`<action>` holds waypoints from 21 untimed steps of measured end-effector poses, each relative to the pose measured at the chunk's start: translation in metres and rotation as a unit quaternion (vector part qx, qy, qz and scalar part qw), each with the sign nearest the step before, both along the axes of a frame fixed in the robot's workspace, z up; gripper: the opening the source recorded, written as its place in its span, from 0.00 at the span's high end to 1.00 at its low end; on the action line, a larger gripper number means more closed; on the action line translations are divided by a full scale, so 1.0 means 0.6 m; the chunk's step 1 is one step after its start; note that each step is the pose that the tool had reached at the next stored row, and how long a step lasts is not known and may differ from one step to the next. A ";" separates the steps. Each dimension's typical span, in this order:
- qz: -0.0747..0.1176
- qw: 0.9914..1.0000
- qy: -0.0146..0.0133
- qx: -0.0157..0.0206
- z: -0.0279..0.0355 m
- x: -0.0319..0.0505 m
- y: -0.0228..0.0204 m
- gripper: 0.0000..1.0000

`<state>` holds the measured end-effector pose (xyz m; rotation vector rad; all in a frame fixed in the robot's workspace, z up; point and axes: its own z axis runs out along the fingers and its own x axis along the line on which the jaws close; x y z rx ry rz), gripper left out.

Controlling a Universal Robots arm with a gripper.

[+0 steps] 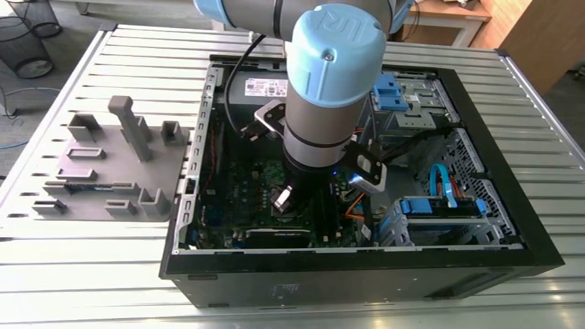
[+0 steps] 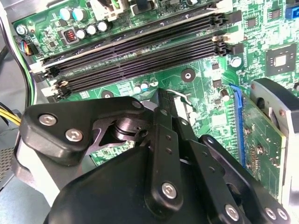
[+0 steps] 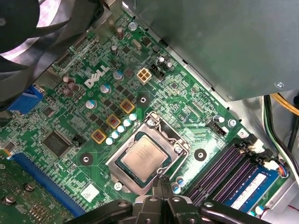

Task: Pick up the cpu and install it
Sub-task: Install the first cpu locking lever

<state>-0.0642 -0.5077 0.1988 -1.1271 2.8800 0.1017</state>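
The cpu [image 3: 142, 157] lies flat in its socket on the green motherboard [image 3: 93, 100], its dull silver top showing through the hinged metal frame [image 3: 122, 173] that lies down around it. My gripper [image 3: 163, 183] is shut, its black fingertips pressed together at the socket's edge, right by the end of the thin wire lever [image 2: 180, 95]. In the second wrist view the gripper [image 2: 163, 100] points down at that same spot, its linkage hiding the socket. In the exterior view the arm reaches down into the open computer case [image 1: 539, 247] and the gripper [image 1: 289, 205] hangs low over the board.
Black memory slots [image 2: 140, 51] run beside the socket, and a blue memory stick [image 3: 250, 186] sits further off. An expansion card [image 2: 261, 140], a fan [image 3: 28, 37] and the grey power supply [image 3: 210, 42] crowd the board. A grey fixture plate [image 1: 109, 164] lies at the exterior view's left.
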 end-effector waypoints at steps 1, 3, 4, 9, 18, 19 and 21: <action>0.000 1.000 0.000 0.000 0.000 0.000 0.0000 0.89; 0.000 1.000 0.000 0.000 0.000 0.000 -0.0001 0.89; 0.000 1.000 0.000 0.000 0.000 0.000 -0.0001 0.89; 0.009 1.000 0.000 0.000 -0.002 0.000 -0.0007 0.89; 0.044 0.999 0.000 0.000 -0.008 0.001 -0.0011 0.89; 0.048 0.999 0.000 0.000 -0.008 0.001 -0.0011 0.89; 0.055 0.998 0.000 0.000 -0.009 0.001 -0.0010 0.89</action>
